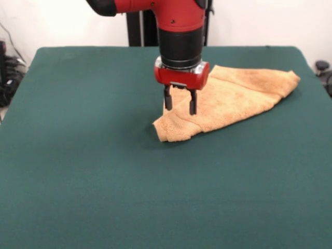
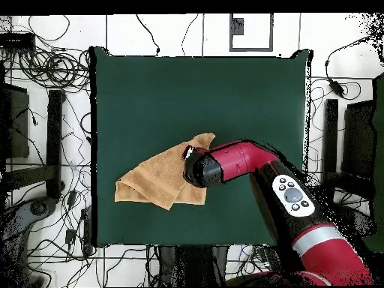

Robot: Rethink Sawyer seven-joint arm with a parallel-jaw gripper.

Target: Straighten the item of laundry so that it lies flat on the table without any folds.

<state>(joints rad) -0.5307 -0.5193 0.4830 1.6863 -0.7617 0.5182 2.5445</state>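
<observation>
A: Where is the towel sitting right now?

B: It is lying right of centre in the front view, on the green bench, bunched into a rough wedge with one layer doubled over another. In the overhead view it is showing in the lower left of the bench, partly under the arm.

A: And the claw?

B: It is hanging released, its two fingers parted and empty, just above the towel's left corner. Whether the tips are touching the cloth, I cannot tell.

A: What are you worrying about?

B: I am thinking it may pinch both layers at once there; then a pull would be dragging the whole bundle across the bench instead of opening the fold. A shallow pinch could also slip off the thick terry.
</observation>
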